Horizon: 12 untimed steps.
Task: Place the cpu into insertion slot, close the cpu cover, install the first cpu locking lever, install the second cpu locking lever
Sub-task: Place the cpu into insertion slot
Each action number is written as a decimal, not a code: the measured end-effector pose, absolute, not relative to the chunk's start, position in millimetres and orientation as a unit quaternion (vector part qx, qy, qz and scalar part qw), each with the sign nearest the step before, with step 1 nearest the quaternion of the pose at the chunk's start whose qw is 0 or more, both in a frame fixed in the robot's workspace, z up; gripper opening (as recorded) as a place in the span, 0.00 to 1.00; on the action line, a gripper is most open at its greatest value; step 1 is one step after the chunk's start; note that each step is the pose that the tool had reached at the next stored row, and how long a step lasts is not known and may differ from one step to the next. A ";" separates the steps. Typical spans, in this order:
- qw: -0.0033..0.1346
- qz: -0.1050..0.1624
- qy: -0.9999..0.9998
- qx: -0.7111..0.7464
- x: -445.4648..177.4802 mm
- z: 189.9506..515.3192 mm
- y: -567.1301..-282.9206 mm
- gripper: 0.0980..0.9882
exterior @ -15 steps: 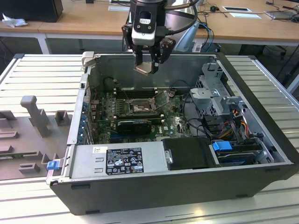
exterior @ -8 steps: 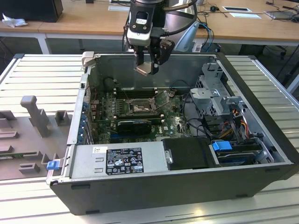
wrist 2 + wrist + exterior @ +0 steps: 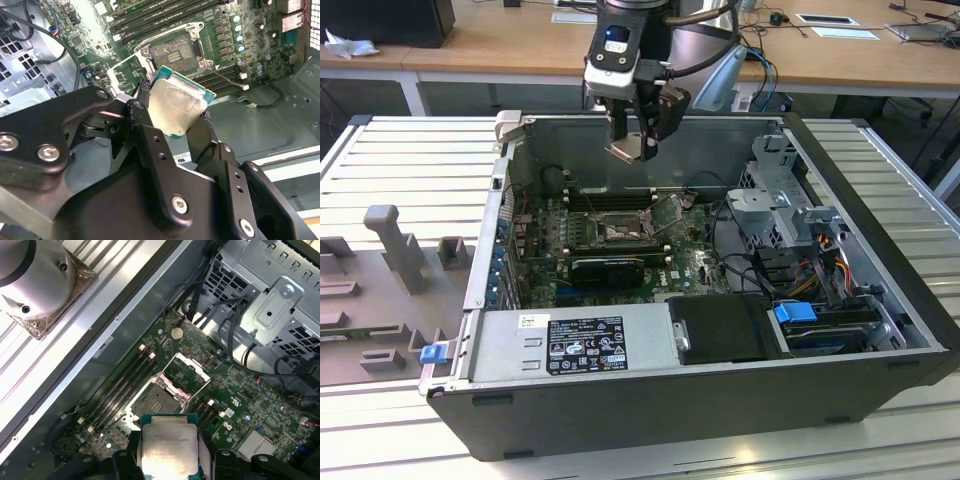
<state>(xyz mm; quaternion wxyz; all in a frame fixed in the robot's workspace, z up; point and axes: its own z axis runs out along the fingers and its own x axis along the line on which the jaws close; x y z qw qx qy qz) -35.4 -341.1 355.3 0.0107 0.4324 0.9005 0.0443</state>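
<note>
The small, thin, square silver-beige cpu [image 3: 178, 102] is clamped by its edges between the black fingers of the gripper [image 3: 175, 106] and held in the air above the open dark grey computer case [image 3: 620, 405]. Below it, the square silver-rimmed insertion slot [image 3: 157, 402] is left bare. Just beside the slot, the thin silver frame-shaped cpu cover [image 3: 126, 63] is swung open over the green circuit board [image 3: 240, 405].
</note>
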 end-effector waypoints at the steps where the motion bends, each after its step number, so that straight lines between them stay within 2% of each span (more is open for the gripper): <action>1: 0.011 0.044 0.898 0.437 -35.4 354.9 -341.1 0.50; 12: 0.012 0.044 0.892 0.450 -35.4 348.4 -341.1 0.50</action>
